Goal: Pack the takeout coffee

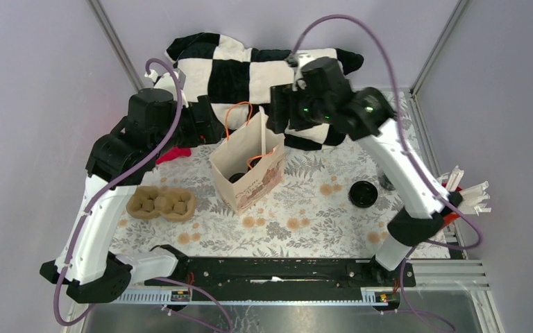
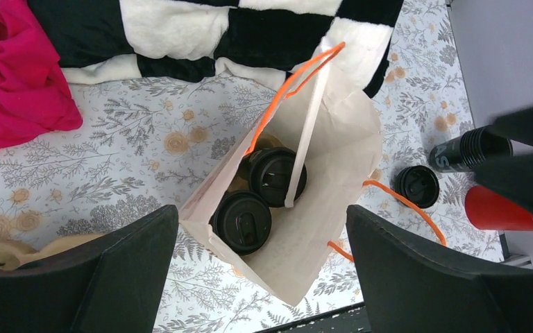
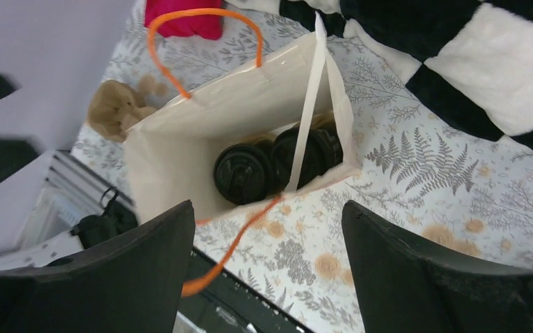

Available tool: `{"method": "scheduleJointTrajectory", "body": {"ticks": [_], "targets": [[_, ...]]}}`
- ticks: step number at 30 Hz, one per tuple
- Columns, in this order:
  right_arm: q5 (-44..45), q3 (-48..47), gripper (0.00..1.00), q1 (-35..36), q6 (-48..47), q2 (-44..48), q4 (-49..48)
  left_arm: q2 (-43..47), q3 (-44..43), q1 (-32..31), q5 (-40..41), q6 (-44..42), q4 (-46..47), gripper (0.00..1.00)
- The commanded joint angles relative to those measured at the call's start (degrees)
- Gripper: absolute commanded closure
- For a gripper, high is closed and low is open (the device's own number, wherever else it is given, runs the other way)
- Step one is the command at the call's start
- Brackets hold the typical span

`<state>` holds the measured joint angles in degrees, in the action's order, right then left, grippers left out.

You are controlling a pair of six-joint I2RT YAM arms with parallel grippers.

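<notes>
Crowded counter [image 1: 305, 211] here. A checkered blanket [image 1: 236, 69] is bunched along the far edge, with a pink cloth [image 2: 14, 69] beside it. The brown cup carrier [image 1: 161, 203] sits just left of the paper bag [image 1: 250, 182]. Out to the right lies a loose round black lid [image 1: 363, 193], and I can't tell whether there's a cup under it. A dark cylinder [image 2: 468, 149] and a red cup [image 2: 503, 211] are close by. The bag stands upright and open mid-counter, one orange handle [image 3: 232, 244] flopped over its rim. A paper-wrapped straw sticks up out of the mouth, right in front of one lid.

Both coffees are down inside the bag, lids up, side by side and touching. That's the first cup [image 2: 241, 222] and the second cup [image 2: 276, 175], which sits behind that straw.

The left fingers [image 2: 125, 277] are spread wide and empty, up above the bag, with the cups showing between them far below. The right fingers [image 3: 416, 277] are spread wide too, poised over the bag's mouth. They hold nothing and touch neither paper nor lid.
</notes>
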<state>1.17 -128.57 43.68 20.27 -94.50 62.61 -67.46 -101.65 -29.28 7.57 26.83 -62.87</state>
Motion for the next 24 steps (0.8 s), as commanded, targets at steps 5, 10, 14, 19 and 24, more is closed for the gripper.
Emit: {"method": "scheduleJointTrajectory", "body": {"ticks": [5, 10, 14, 19, 24], "targets": [[2.1, 3.7, 0.49, 0.4, 0.0, -10.5, -16.7, 2.5, -0.4, 0.3, 0.5, -0.2, 1.4, 0.06], [6.3, 2.4, 0.61, 0.4, 2.0, -15.6, -17.4, 3.0, -0.5, 0.3, 1.9, -1.2, 1.0, 0.06], [11.9, 2.1, 0.58, 0.5, 3.9, -17.6, -15.3, 3.6, -0.3, 0.3, 3.1, -1.9, 0.3, 0.05], [12.0, 5.3, 0.55, 0.6, 5.3, -18.7, -17.2, 3.9, 0.5, 0.3, 3.6, -2.2, 0.4, 0.05], [11.0, 4.9, 0.59, 1.1, 5.3, -20.4, -17.6, 3.8, 0.6, 0.3, 4.1, -2.6, 0.6, 0.05]]}}
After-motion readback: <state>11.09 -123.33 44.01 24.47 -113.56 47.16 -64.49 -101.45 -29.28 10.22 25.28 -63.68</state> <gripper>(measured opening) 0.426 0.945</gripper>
